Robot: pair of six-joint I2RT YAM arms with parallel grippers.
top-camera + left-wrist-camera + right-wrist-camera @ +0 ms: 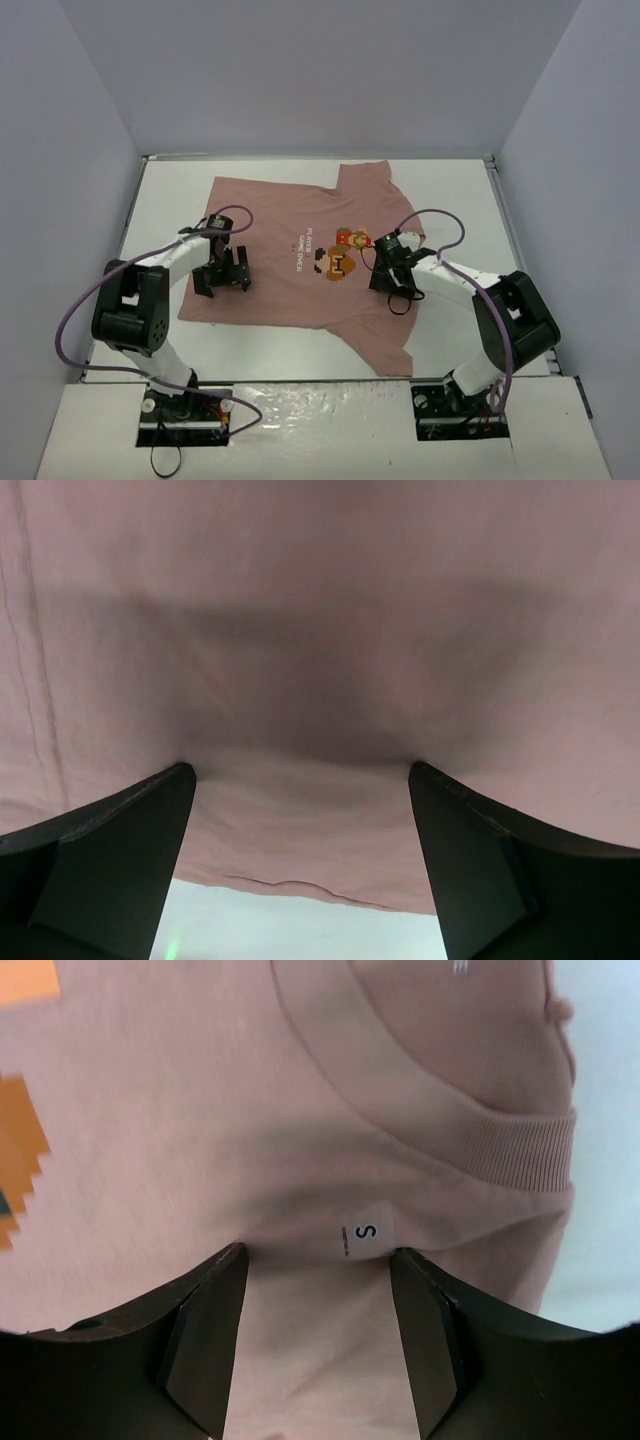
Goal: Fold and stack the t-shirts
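A dusty-pink short-sleeved cotton t-shirt (285,210) lies spread flat on the white worktop (170,195), turned sideways. Its hem is toward the left arm and its neck toward the right arm. One sleeve (368,180) reaches toward the far edge and the other sleeve (385,345) toward the near edge. The chest faces up, showing a small pixel-art figure print in red, brown and orange (340,255) with a short block of white text (302,250) just beside it on the hem side.

The left gripper (300,770) is down on the hem end of the shirt. Its jaws are spread wide and released, with both dark fingertips resting on the cloth. Smooth, flat fabric lies between them. Just below the tips the shirt's edge gives way to a strip of bare worktop.

The right gripper (318,1250) is down at the neck end, just beside the print. Its jaws are also apart, a little narrower than the left pair, with the tips touching the fabric. A small white size label marked "S" (366,1231) sits between the two tips, closer to one of them. The ribbed pink collar band (480,1140) curves just beyond it. The cloth between these tips looks slightly rucked, though the close view makes it hard to be sure that any of it is pinched. The jaws read as released, not clenched on the shirt.
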